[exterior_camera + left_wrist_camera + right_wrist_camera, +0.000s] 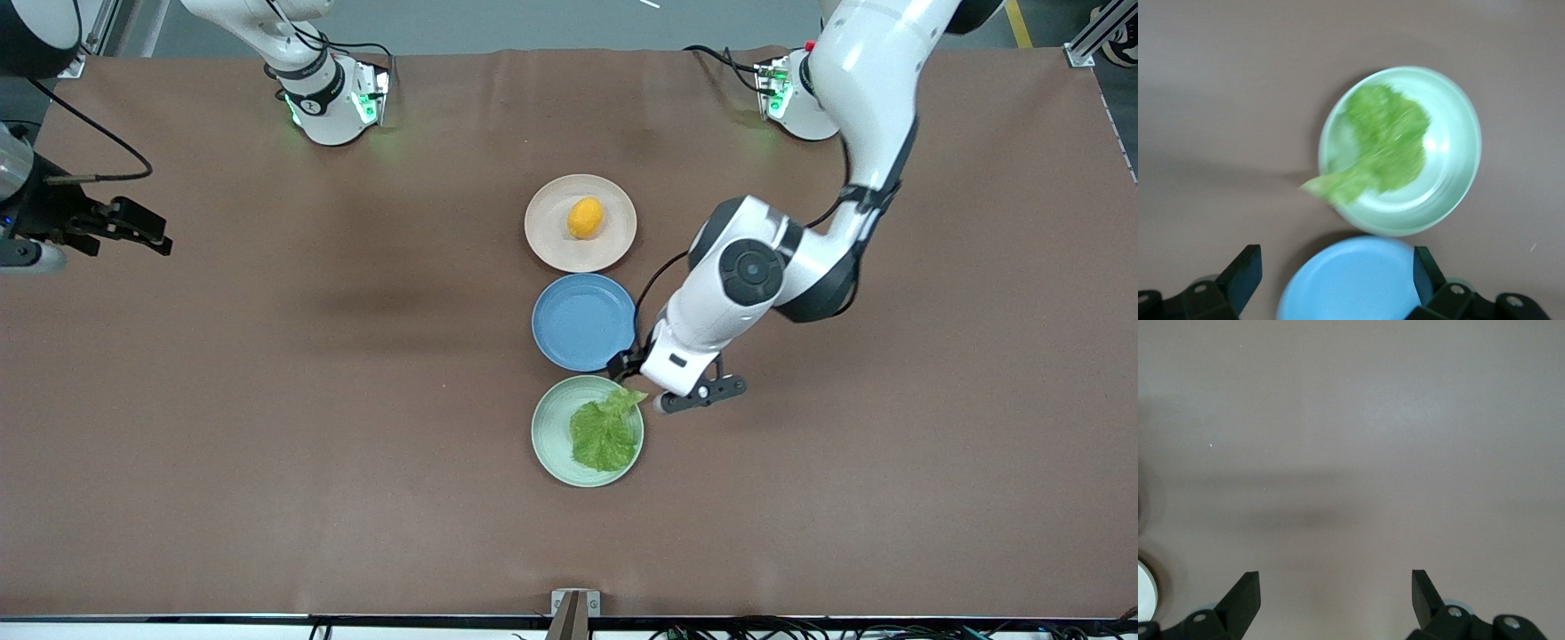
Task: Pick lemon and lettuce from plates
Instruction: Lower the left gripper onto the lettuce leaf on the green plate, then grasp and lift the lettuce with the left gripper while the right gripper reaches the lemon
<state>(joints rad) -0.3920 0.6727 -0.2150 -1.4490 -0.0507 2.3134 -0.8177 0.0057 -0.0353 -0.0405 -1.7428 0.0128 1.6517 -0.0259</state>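
Observation:
The orange-yellow lemon (585,218) lies on the beige-pink plate (551,242), the one of the three plates closest to the robot bases. The green lettuce (605,433) lies on the mint green plate (546,436), closest to the front camera, with its pointed tip over the rim. My left gripper (663,384) hangs open over the blue plate's edge beside that tip. In the left wrist view the lettuce (1386,143) and its plate (1468,143) lie ahead of the open left gripper (1336,273). My right gripper (147,231) waits open at the right arm's end of the table, with only bare table under it (1335,595).
An empty blue plate (580,322) sits between the two task plates, and its near part also shows in the left wrist view (1351,283). Brown table cloth (311,400) spreads wide on both sides of the row of plates.

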